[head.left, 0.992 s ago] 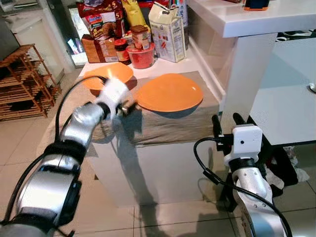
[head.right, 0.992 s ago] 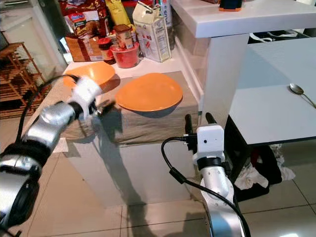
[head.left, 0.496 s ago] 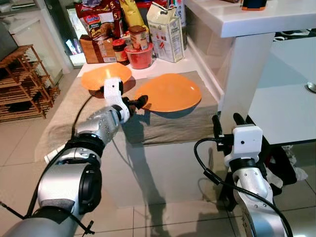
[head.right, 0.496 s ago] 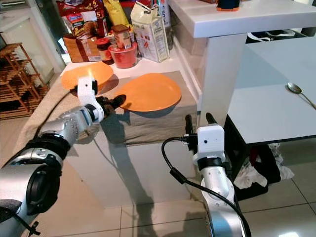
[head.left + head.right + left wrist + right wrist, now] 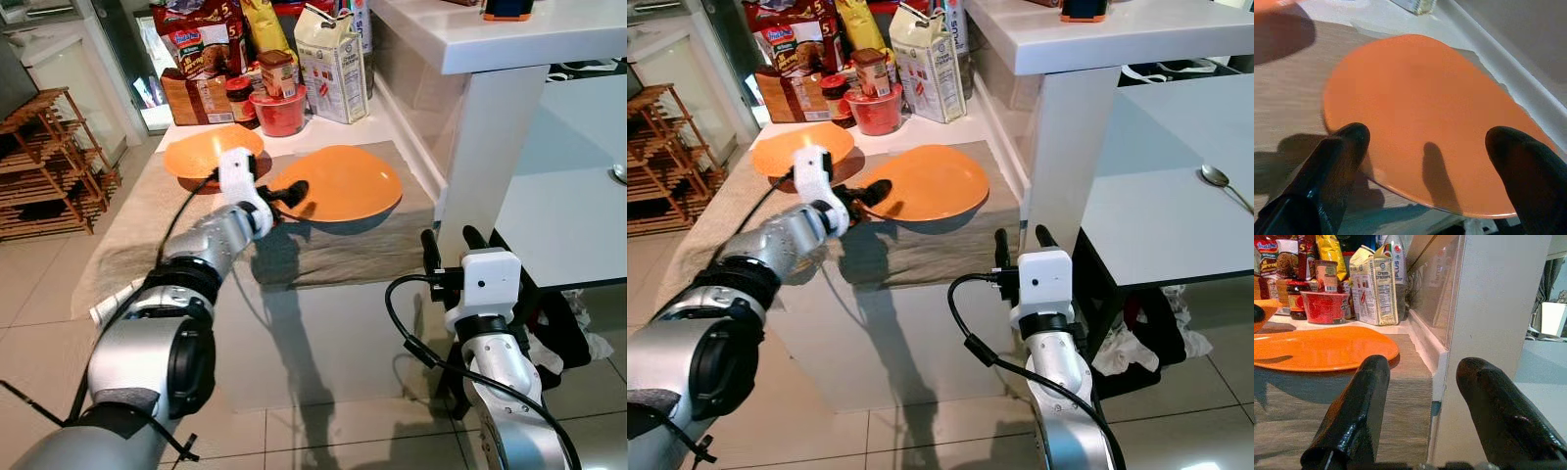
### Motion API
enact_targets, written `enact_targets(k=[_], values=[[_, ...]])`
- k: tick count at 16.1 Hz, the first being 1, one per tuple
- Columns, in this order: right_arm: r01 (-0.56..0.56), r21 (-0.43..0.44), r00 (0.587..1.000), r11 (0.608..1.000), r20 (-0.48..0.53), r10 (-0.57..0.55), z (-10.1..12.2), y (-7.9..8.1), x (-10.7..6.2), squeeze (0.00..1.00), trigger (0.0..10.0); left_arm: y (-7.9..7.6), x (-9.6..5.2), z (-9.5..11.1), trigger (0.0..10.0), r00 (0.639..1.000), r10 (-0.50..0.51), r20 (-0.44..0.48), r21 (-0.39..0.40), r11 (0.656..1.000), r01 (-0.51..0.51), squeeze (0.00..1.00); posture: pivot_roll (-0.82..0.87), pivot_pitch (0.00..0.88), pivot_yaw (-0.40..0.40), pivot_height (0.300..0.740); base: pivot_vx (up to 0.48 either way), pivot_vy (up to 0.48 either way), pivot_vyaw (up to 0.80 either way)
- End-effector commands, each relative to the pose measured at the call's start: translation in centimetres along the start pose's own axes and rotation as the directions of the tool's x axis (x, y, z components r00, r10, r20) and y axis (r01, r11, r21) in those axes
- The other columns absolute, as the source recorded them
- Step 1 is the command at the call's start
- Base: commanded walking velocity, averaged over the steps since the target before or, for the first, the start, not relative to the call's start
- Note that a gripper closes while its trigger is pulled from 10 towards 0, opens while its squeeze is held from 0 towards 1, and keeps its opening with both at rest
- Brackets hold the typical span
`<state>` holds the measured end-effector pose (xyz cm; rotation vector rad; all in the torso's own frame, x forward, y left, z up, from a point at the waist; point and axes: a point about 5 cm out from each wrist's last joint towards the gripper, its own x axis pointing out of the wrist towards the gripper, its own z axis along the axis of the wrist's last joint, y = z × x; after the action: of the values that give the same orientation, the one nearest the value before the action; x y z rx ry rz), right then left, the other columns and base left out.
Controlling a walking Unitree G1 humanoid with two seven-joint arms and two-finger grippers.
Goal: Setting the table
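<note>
Left hand (image 5: 287,192) is reaching across the worktop (image 5: 323,250) toward the near plate (image 5: 341,183), fingers spread wide and not gripping anything. In the left wrist view the two fingertips (image 5: 1349,139) are sitting over the plate, one just inside its left edge, the other toward its right side; I can't tell whether either is touching yet. The spread looks chosen so the hand can pinch the edge, since a flat plate offers no other grip. The plate is directly ahead of the left hand, lying flat on the cloth and set back from the front edge of the worktop. A second plate (image 5: 201,152) is lying behind the left hand, just past the wrist, untouched, likely queued for a later trip. Beyond both plates, against the back, a packet of cream crackers, a red tub (image 5: 281,110), jars and snack bags are crowding the worktop, so the approach is coming from the open front side. Right hand (image 5: 449,247) is hanging low beside the white pillar (image 5: 485,137), fingers apart and empty, with the plate off to its inner side; it seems parked. The table (image 5: 568,211) on the far side of the right hand is where the plate presumably goes; a spoon (image 5: 1220,178) is already lying there.
</note>
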<state>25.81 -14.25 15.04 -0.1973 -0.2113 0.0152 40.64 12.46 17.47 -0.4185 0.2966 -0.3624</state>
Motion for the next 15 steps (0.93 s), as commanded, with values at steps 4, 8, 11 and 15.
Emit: enact_targets(k=[4, 8, 11, 15], values=[[-0.024, 0.004, 1.000, 1.000, -0.004, 0.024, 0.2, 0.4, -0.2, 0.00, 10.0, 0.7, -0.2, 0.5, 10.0, 0.999, 0.049, 0.004, 0.009, 0.999, -0.049, 0.00, -0.20, 0.000, 0.143, 0.740, 0.000, 0.000, 0.00], [-0.027, 0.004, 1.000, 1.000, -0.010, 0.027, 0.1, 0.4, -0.2, 0.00, 10.0, 1.3, -0.4, 0.6, 10.0, 0.997, 0.074, 0.008, 0.054, 0.996, -0.074, 0.00, -0.19, 0.000, 0.142, 0.740, 0.000, 0.000, 0.00], [-0.033, 0.007, 0.999, 0.999, -0.014, 0.033, 0.1, 0.5, -0.2, 0.00, 10.0, 1.1, -0.2, -0.1, 10.0, 0.997, 0.079, -0.009, 0.048, 0.996, -0.078, 0.00, -0.19, 0.000, 0.139, 0.740, 0.000, 0.000, 0.00], [-0.037, 0.003, 0.999, 0.999, -0.020, 0.037, 0.0, 0.4, -0.3, 0.00, 10.0, 0.3, 0.1, -0.9, 10.0, 0.998, 0.057, -0.031, 0.004, 0.998, -0.057, 0.00, -0.20, 0.000, 0.135, 0.740, 0.000, 0.000, 0.00]])
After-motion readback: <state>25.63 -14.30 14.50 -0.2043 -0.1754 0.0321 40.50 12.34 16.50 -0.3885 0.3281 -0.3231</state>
